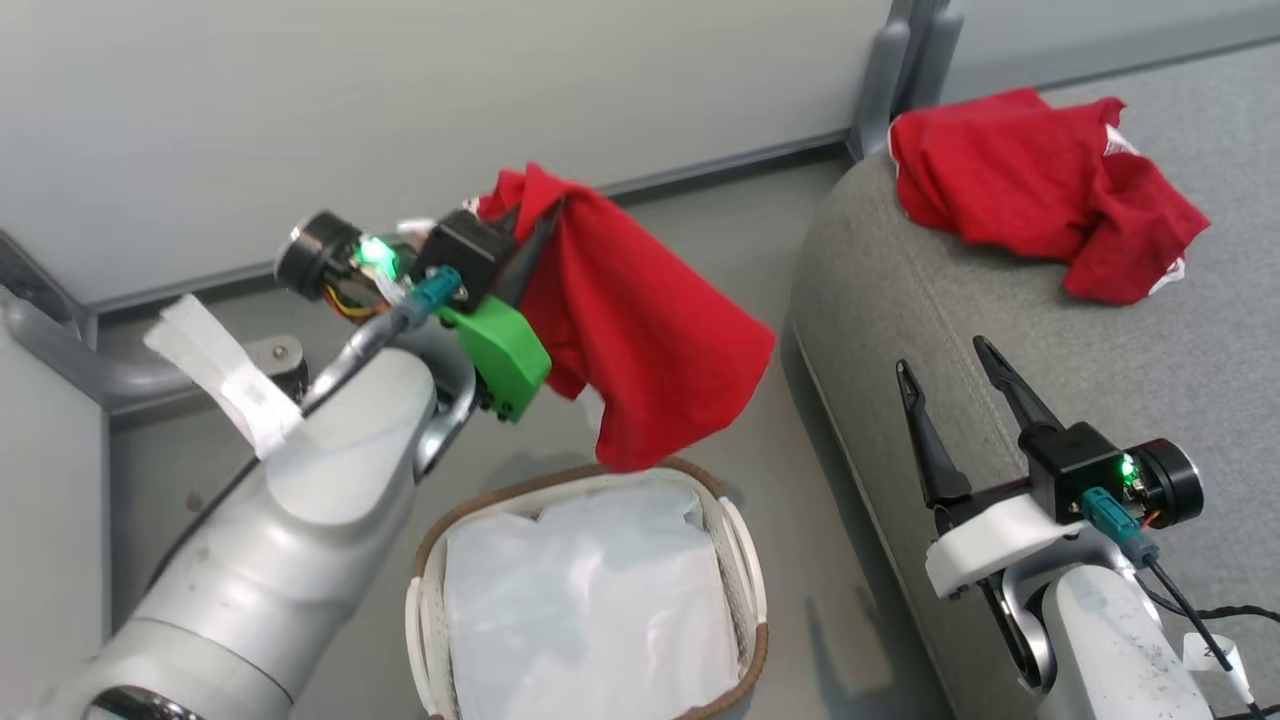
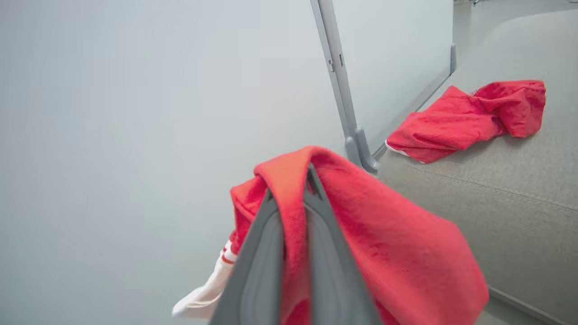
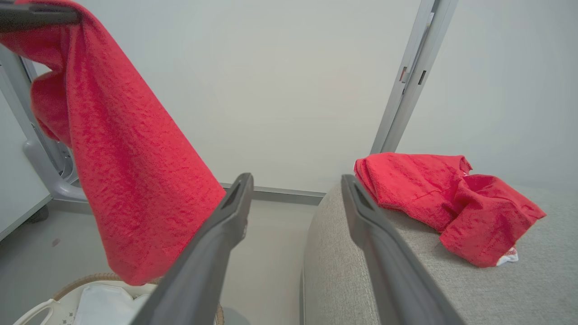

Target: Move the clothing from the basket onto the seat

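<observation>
The left gripper [image 2: 291,189] is clamped on a red garment [image 1: 640,340], which hangs in the air over the far rim of the basket [image 1: 735,560] on the floor. Further right, the right gripper [image 1: 945,355] is spread wide and empty over the seat [image 1: 900,300]. A second red garment [image 1: 1030,190] lies crumpled on the seat's far part.

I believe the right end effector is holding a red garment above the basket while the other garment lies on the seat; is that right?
Not quite: the head view shows the left end effector holding the red garment above the basket; the other garment does lie on the seat.
</observation>
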You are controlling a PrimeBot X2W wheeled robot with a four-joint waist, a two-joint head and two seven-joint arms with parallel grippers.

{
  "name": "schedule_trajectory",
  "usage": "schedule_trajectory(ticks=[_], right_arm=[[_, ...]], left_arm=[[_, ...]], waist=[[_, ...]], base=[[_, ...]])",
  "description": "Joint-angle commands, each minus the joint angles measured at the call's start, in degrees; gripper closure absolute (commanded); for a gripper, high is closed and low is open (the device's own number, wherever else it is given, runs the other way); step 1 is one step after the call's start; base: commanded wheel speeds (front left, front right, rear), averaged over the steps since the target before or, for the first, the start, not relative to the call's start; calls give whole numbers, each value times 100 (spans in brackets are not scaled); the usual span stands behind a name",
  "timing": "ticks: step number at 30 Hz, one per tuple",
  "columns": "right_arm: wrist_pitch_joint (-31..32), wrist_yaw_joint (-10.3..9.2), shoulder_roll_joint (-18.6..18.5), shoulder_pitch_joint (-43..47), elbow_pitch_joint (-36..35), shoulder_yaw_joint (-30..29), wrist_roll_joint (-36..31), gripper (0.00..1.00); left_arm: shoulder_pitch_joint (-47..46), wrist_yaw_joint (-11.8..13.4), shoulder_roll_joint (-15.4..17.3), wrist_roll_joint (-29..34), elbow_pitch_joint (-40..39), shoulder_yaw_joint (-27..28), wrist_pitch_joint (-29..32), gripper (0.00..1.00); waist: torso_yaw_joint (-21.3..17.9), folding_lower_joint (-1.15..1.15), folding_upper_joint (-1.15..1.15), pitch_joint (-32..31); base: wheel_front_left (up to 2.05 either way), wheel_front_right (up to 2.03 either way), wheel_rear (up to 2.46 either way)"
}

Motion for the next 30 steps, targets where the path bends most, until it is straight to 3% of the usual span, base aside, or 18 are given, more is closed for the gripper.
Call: schedule_trajectory(ticks=[1,12,24,30], right_arm=[[-12,-8,-18,76,20,33,-28,0],[-12,-8,-18,-183,85,349,-90,0],[-12,-8,-16,-355,702,432,-644,0],[-12,-8,-20,-627,787,727,-585,0]], left_arm=[[-164,23,94,-3,-113,45,35,100],[-810,87,368,96,-712,135,195,100],[-1025,43,308,45,-1331,12,132,100],[-912,31,295,-13,-1578,-88,251,100]], waist=[[42,1,0,-379],[-18,1,0,-436],[220,1,0,-630],[315,1,0,-713]], base=[[0,0,0],[0,0,0],[0,0,0],[0,0,0]])
